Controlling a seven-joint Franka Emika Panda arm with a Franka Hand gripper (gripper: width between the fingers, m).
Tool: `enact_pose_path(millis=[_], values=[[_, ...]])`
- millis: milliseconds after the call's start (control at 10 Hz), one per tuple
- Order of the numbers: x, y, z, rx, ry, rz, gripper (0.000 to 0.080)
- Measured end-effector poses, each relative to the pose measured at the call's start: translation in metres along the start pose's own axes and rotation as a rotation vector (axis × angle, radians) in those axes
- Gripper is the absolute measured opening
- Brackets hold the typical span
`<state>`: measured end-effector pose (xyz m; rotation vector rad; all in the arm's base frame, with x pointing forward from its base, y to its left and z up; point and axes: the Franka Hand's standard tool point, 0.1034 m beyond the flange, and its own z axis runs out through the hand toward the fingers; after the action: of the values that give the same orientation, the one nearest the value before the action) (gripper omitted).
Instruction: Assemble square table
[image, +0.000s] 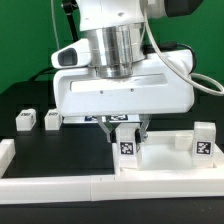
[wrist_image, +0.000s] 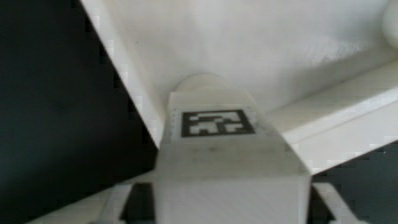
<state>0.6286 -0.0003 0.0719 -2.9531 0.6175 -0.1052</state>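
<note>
My gripper (image: 127, 133) comes straight down from above and is shut on a white leg block (image: 128, 147) with a black-white tag. The block stands at the left end of the white square tabletop slab (image: 168, 157). In the wrist view the tagged leg block (wrist_image: 217, 135) fills the gap of the gripper (wrist_image: 231, 203), with a dark finger (wrist_image: 146, 200) against each side. The slab (wrist_image: 231, 45) and its raised rim lie behind it. Another leg block (image: 203, 140) stands at the slab's right end. Two leg blocks (image: 25, 121) (image: 52, 120) lie on the black table at the exterior view's left.
A long white border rail (image: 60, 186) runs along the front of the table, and another rail (image: 5, 152) sits at the exterior view's left edge. The big white gripper body (image: 122, 95) hides the table behind it.
</note>
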Motion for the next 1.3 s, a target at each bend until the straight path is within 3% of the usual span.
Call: enact_pose_path(millis=[400, 500, 600, 800, 900, 1000, 1100, 1200, 1300], values=[[-0.003, 0.0, 0.001, -0.033, -0.013, 0.78, 0.0289], [-0.005, -0.002, 0.002, -0.032, -0.008, 1.024, 0.029], [-0.004, -0.002, 0.001, -0.009, -0.023, 1.181, 0.029], [-0.004, 0.001, 0.002, 0.007, -0.037, 1.375, 0.029], [-0.004, 0.001, 0.002, 0.006, -0.036, 1.389, 0.029], [-0.004, 0.001, 0.002, 0.006, -0.036, 1.34, 0.0351], [-0.005, 0.0, 0.002, 0.006, -0.037, 1.336, 0.0486], [-0.006, -0.002, 0.003, -0.014, -0.02, 1.104, 0.0486], [-0.009, -0.009, 0.004, -0.016, -0.019, 0.892, 0.0613]])
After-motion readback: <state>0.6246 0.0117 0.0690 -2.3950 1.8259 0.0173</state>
